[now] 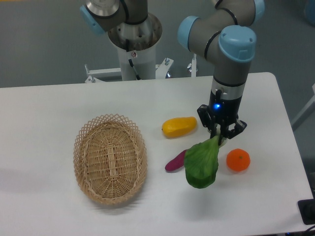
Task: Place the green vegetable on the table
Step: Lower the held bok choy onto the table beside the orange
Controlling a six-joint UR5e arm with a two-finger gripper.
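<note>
The green vegetable (202,164) has a broad dark green leaf and a pale stalk. My gripper (221,135) is shut on its stalk end and holds it with the leaf hanging down toward the front left. The leaf tip is low over the white table (44,113); I cannot tell whether it touches. The leaf covers part of a small purple piece (174,162).
A yellow mango-shaped fruit (179,127) lies left of the gripper. An orange (238,160) lies just right of the leaf. An oval wicker basket (110,158), empty, sits at the left. The robot base (134,44) stands behind the table's far edge.
</note>
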